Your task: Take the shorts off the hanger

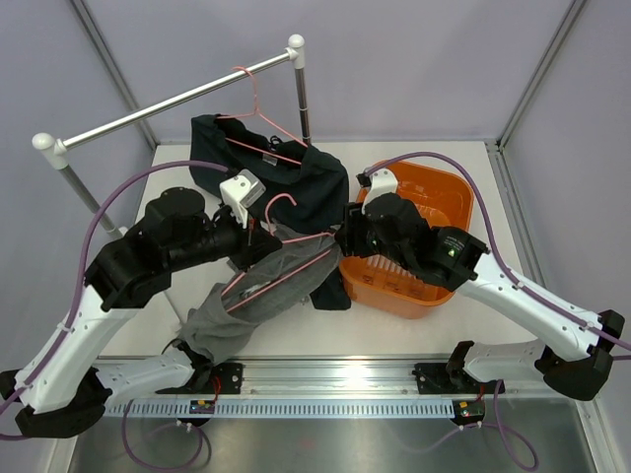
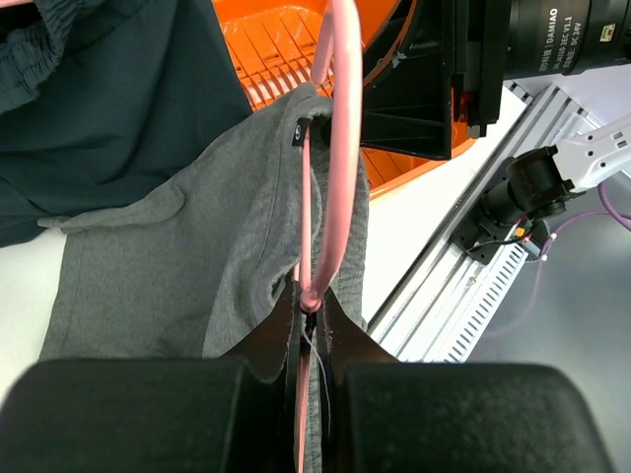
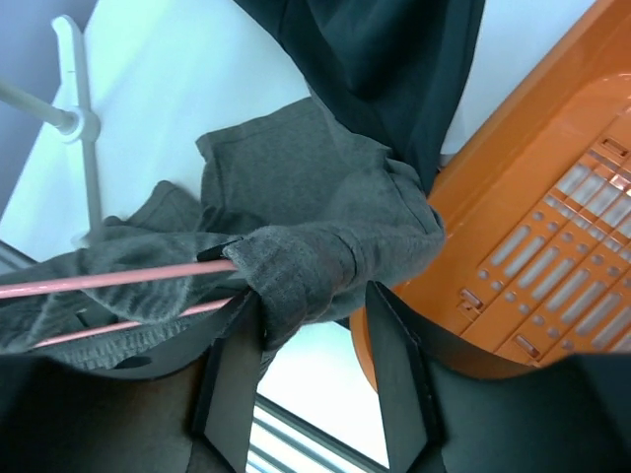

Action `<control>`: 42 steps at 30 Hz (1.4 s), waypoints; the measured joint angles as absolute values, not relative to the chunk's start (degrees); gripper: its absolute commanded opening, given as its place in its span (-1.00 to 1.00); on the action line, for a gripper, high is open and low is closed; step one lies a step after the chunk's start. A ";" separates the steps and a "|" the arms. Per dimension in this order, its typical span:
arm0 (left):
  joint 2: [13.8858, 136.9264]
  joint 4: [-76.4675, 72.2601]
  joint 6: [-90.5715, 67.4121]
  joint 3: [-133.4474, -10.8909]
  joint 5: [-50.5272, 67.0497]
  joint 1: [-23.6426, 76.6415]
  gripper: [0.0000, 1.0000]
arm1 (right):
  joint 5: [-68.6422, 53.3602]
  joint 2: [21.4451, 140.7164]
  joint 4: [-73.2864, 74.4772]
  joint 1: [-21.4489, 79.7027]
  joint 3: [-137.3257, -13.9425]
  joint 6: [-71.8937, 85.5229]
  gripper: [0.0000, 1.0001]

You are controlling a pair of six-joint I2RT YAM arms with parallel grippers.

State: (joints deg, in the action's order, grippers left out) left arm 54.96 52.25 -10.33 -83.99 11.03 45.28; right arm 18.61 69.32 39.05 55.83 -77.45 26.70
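Grey shorts (image 3: 296,187) on pink hanger (image 2: 342,148)
Brace hanger with clenched left gripper (image 2: 311,307); pinch grey shorts with released right gripper (image 3: 311,296); peel outward.

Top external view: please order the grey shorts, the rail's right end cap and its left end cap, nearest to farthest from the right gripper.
1. grey shorts, reaching the right gripper, front centre.
2. right end cap, back centre.
3. left end cap, far left.

- Grey shorts (image 2: 168,276): matt knitted cloth is seen.
- Dark shorts (image 2: 118,108): smooth matt cloth is seen.
- Pink hanger (image 2: 342,148): finished smooth, glossy.
- Orange basket (image 3: 552,227): moulded in glossy plastic.
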 measured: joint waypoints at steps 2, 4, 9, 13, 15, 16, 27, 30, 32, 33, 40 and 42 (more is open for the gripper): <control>55.48 52.21 -10.17 -84.29 10.92 45.30 -1.00 | 19.35 69.32 39.72 55.83 -77.47 26.70 -0.17; 55.92 52.16 -9.93 -84.53 10.83 45.32 -1.00 | 20.08 69.34 40.14 55.88 -77.47 26.72 -0.31; 56.47 52.36 -8.86 -85.76 10.83 45.39 -1.00 | 23.11 70.43 42.15 55.90 -79.02 26.37 -1.00; 56.47 53.21 -7.86 -87.57 10.68 45.39 -1.00 | 27.18 72.97 44.86 55.99 -83.05 26.02 -1.00; 56.45 53.52 -7.25 -88.44 10.68 45.39 -1.00 | 28.77 74.19 45.98 55.94 -85.12 25.80 -1.00; 56.42 53.76 -6.96 -88.92 10.70 45.39 -1.00 | 29.41 74.76 46.50 55.83 -86.11 25.67 -1.00; 55.59 55.66 -3.09 -94.65 12.27 45.39 -1.00 | 30.30 79.42 49.87 50.43 -97.65 22.55 -1.00; 54.43 56.10 -2.55 -96.03 13.74 45.39 -1.00 | 30.35 80.82 50.78 47.86 -99.74 21.28 -1.00; 53.34 56.16 -1.96 -96.47 14.35 45.43 -1.00 | 30.35 82.08 51.59 46.57 -101.01 20.60 -1.00; 52.95 56.27 -1.85 -96.49 14.37 45.43 -1.00 | 30.17 82.63 51.77 46.35 -101.65 20.53 -1.00; 51.53 55.07 -3.27 -94.80 10.74 45.50 -1.00 | 27.29 83.77 51.77 46.15 -102.74 20.27 -1.00; 51.33 52.84 -4.73 -93.14 8.60 45.50 -1.00 | 26.33 83.77 51.77 46.06 -102.74 20.27 -1.00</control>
State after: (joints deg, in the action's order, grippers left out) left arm 51.33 52.84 -4.73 -93.14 8.60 45.50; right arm 26.33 83.77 51.77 46.06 -102.74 20.27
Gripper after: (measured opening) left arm 0.047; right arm 0.030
